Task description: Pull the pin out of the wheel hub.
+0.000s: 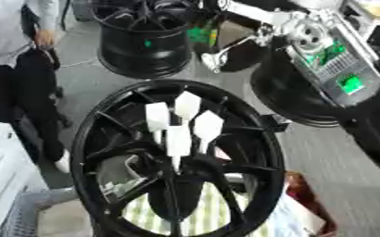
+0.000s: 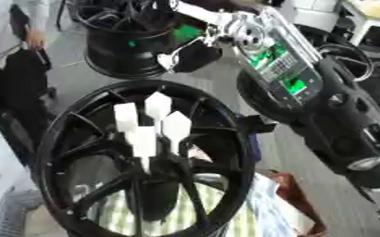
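Note:
A large black wheel hub lies in the middle of both eye views, spokes up. Several white flat-headed pins stand close together at its centre, all upright. My right arm, silver with green-lit panels, comes in from the upper right. Its hand hangs above the ground just beyond the hub's far rim, apart from the pins and touching nothing. Whether that hand is open or shut does not show. My left hand shows in neither view.
A black wheel stands at the back. Another dark wheel lies at the right under my arm. A person sits at the far left. A white crate is at lower left, and a striped cloth lies under the hub.

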Controlling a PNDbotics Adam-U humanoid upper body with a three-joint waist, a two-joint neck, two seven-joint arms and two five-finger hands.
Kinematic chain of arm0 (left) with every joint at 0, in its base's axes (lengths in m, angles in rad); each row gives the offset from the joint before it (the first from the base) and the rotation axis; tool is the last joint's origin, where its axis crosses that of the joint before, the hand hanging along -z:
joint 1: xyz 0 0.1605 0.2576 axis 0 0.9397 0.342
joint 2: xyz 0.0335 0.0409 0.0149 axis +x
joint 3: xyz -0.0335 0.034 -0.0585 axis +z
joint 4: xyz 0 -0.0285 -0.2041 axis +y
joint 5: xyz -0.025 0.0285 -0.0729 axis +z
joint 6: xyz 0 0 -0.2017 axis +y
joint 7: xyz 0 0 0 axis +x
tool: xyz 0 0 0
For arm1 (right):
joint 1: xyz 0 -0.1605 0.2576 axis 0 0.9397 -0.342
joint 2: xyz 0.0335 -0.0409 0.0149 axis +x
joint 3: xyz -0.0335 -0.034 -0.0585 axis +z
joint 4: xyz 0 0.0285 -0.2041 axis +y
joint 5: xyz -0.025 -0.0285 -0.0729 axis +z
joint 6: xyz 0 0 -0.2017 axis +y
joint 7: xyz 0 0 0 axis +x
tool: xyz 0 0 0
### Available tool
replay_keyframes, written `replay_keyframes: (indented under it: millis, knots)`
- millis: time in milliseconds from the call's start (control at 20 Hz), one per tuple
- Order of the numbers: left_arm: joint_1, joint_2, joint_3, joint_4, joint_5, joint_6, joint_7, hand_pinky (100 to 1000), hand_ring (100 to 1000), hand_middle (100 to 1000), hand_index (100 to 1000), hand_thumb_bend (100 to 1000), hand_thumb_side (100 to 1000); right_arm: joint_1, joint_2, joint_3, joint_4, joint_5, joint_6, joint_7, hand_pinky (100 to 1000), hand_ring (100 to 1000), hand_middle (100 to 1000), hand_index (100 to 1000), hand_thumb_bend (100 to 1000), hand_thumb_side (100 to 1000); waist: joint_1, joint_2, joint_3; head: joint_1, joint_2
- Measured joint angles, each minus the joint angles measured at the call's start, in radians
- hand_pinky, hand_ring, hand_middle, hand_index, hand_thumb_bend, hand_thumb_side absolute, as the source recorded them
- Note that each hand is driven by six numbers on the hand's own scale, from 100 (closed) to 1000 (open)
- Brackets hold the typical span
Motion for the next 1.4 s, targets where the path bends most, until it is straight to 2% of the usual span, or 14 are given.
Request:
replay_keyframes:
  millis: [550,600,700,750,800,1400]
  knots:
    - [0.007,0.000,0.000,0.000,-0.002,0.000,0.000,835,847,651,849,367,459,0.015,-0.006,0.012,0.017,0.003,-0.007,0.032,810,822,762,863,107,184,0.000,0.000,-0.001,0.006,0.000]
    - [0.007,0.000,0.000,0.000,-0.002,0.000,0.000,835,847,651,849,367,459,0.019,-0.006,0.016,0.024,0.006,-0.010,0.038,813,826,770,867,121,218,0.000,0.000,-0.001,0.006,0.000]
    - [0.007,0.000,0.000,0.000,-0.002,-0.001,-0.001,835,847,651,849,368,459,0.023,-0.006,0.024,0.039,0.018,-0.015,0.051,817,833,781,874,138,247,0.000,0.000,-0.001,0.006,0.000]
    - [0.007,0.000,0.000,0.000,-0.002,-0.001,-0.001,836,847,651,849,362,458,0.025,-0.006,0.027,0.048,0.026,-0.019,0.059,820,837,785,877,156,193,-0.001,0.000,-0.001,0.006,0.000]
    - [0.007,0.000,0.000,0.000,-0.003,-0.001,-0.001,836,847,651,849,368,460,0.028,-0.006,0.030,0.056,0.034,-0.022,0.066,822,840,789,879,156,264,-0.001,0.000,-0.001,0.006,0.000]
    - [0.008,-0.001,0.000,0.000,-0.003,-0.001,-0.001,836,845,651,849,368,462,0.049,0.002,0.042,0.139,0.106,-0.057,0.104,836,860,814,891,193,315,-0.004,0.000,0.000,0.004,-0.001]
